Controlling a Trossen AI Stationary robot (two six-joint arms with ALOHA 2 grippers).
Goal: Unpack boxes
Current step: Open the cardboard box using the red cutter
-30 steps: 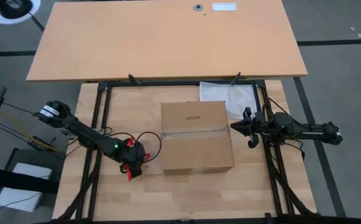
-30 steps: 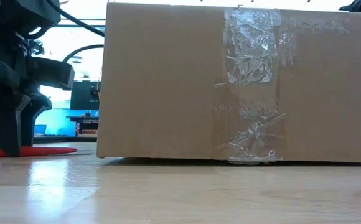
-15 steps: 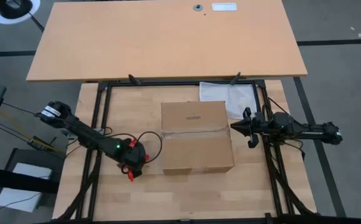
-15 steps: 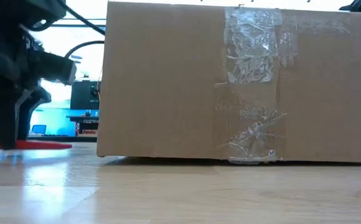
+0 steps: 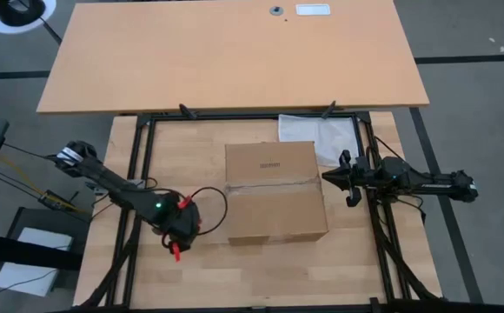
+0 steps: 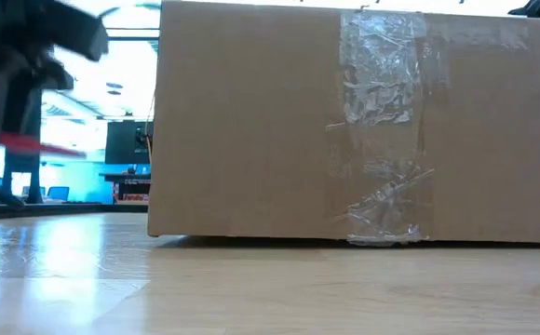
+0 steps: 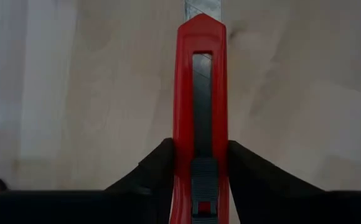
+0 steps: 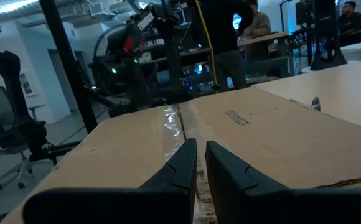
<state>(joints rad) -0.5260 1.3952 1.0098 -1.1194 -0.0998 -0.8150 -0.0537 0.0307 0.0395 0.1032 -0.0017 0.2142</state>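
Observation:
The brown cardboard box (image 5: 275, 191) rests flat on its bottom in the middle of the wooden table, flaps closed, with clear tape (image 5: 274, 183) across its top; the low view shows its taped side (image 6: 344, 121). Left of the box, my left gripper (image 5: 181, 230) points down, shut on a red box cutter (image 7: 200, 93). The cutter hangs above the table in the low view (image 6: 42, 146). My right gripper (image 5: 349, 181) waits level at the box's right side, shut on nothing, looking across the box's top (image 8: 243, 130). My left gripper pinches the cutter's two long sides (image 7: 179, 158) between its two fingers (image 7: 155, 168), beside the grey slider. The fingers come from above, pointing down, and lie across the handle. The cutter is lifted clear of the table, roughly level, its blade (image 7: 202, 7) sticking out beyond the red body.
A white bag (image 5: 317, 139) lies at the box's far right corner. Black frame rails (image 5: 143, 165) run along the table's left, right and far sides. A larger wooden desk (image 5: 235, 52) stands beyond the far edge. People and equipment show in the room behind (image 8: 230, 31).
My left gripper has gone up and slightly toward the table's left edge, taking the box cutter with it. The cutter lay on the table a second ago and now hangs clear of it.

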